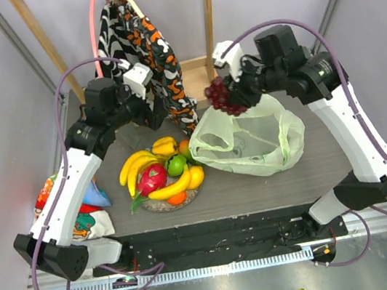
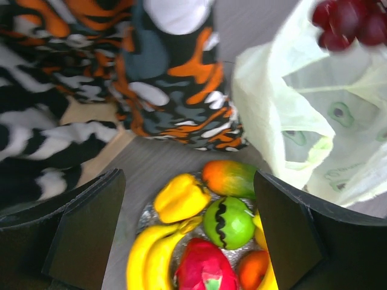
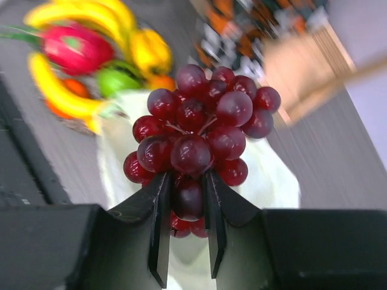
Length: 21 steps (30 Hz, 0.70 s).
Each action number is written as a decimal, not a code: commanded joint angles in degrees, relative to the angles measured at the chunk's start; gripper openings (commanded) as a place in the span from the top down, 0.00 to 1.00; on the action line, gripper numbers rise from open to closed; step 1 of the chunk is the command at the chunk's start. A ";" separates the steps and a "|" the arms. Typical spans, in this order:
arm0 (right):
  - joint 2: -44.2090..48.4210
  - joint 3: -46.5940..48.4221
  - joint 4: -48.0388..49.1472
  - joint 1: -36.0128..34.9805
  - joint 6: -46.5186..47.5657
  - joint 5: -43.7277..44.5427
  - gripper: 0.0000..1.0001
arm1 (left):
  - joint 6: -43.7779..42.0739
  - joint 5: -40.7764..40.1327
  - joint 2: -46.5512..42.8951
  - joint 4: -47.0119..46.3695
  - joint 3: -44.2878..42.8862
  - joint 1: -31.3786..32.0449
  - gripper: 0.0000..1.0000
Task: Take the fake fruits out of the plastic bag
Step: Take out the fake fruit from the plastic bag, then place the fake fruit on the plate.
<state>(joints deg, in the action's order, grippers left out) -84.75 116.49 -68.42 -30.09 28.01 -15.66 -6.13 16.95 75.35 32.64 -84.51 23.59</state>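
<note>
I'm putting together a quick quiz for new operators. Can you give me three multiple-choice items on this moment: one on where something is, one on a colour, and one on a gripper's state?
1. Where are the grapes?
A) on the plate with the other fruits
B) held by the right gripper above the plastic bag
C) lying on the patterned cloth

2. What colour is the plastic bag?
A) pale green
B) blue
C) black

3. How does the left gripper stand?
A) shut on a banana
B) open, holding nothing
C) shut on the bag's handle

Answers:
1. B: the right wrist view shows the jaws pinching the bunch's lower grapes, with the bag beneath.
2. A: it is translucent pale green in every view.
3. B: its jaws stand wide apart, gripping nothing.
</note>
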 commanded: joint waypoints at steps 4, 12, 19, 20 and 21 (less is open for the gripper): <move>-8.13 6.65 -2.42 -16.84 -3.22 -5.43 0.74 | 3.40 -10.70 -8.55 -2.23 0.92 -6.45 0.07; -26.59 18.50 0.57 -20.80 -9.72 -5.18 0.74 | 3.76 -10.10 -20.67 -1.18 5.31 -15.94 0.04; -37.15 24.05 4.70 -21.41 -15.88 -1.04 0.75 | 3.14 -7.81 -29.38 3.04 9.71 -21.92 0.04; -37.68 23.44 4.53 -21.94 -15.62 0.18 0.75 | 3.14 -7.55 -29.91 3.30 9.98 -22.71 0.04; -38.29 22.91 4.35 -22.29 -15.01 0.80 0.75 | 3.32 -7.28 -30.70 3.65 10.41 -22.98 0.04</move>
<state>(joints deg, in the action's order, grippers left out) -124.01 136.84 -66.81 -50.98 15.53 -17.56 -3.07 7.77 46.81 34.68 -75.46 2.55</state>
